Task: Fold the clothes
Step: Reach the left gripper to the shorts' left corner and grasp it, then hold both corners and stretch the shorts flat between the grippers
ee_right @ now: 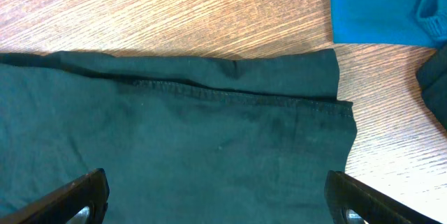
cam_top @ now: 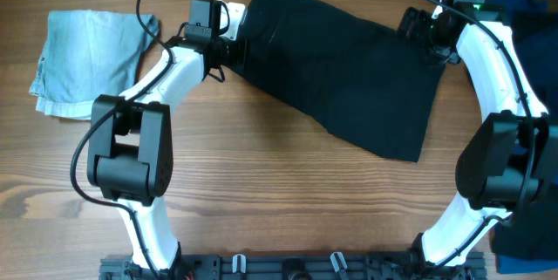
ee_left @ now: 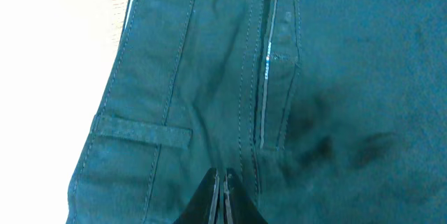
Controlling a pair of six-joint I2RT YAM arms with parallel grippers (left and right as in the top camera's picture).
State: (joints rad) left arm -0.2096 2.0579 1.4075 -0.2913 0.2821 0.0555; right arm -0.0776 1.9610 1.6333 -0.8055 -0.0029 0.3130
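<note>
A dark teal-black garment (cam_top: 340,71) lies flat and slanted across the far middle of the table. Its waistband with a belt loop and pocket slit fills the left wrist view (ee_left: 209,77). My left gripper (cam_top: 237,49) is at the waistband end, its fingers (ee_left: 223,189) pressed together on the fabric by the pocket seam. My right gripper (cam_top: 427,40) is over the garment's far right corner. Its fingers (ee_right: 223,206) are wide open above the hemmed end (ee_right: 209,140), holding nothing.
A folded light blue cloth (cam_top: 87,49) lies at the far left. Blue clothing (cam_top: 527,10) sits at the far right edge and also shows in the right wrist view (ee_right: 377,8). A darker pile (cam_top: 523,236) lies at the near right.
</note>
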